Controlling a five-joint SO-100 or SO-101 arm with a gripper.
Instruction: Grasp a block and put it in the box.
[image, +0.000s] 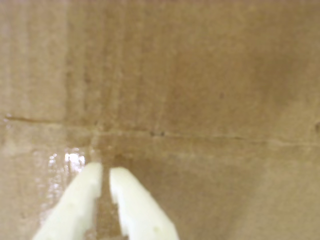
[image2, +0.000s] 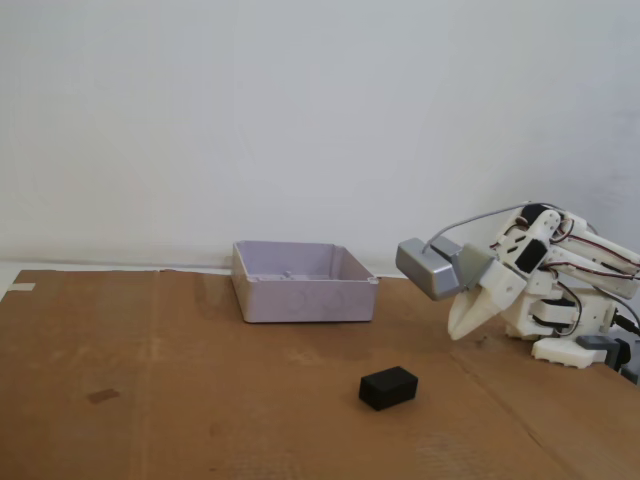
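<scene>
A small black block (image2: 388, 387) lies on the brown cardboard in the fixed view, in front of and right of a pale grey open box (image2: 303, 283). My white gripper (image2: 457, 327) hangs folded at the right, close to the arm's base, its tips just above the cardboard and well right of the block. In the wrist view the gripper (image: 105, 171) has its two white fingers nearly together with nothing between them, over bare cardboard. The block and the box are out of the wrist view.
The cardboard sheet (image2: 150, 400) covers the table, with a fold crease (image: 200, 136) across the wrist view. A white wall stands behind. The arm's base (image2: 575, 335) sits at the far right.
</scene>
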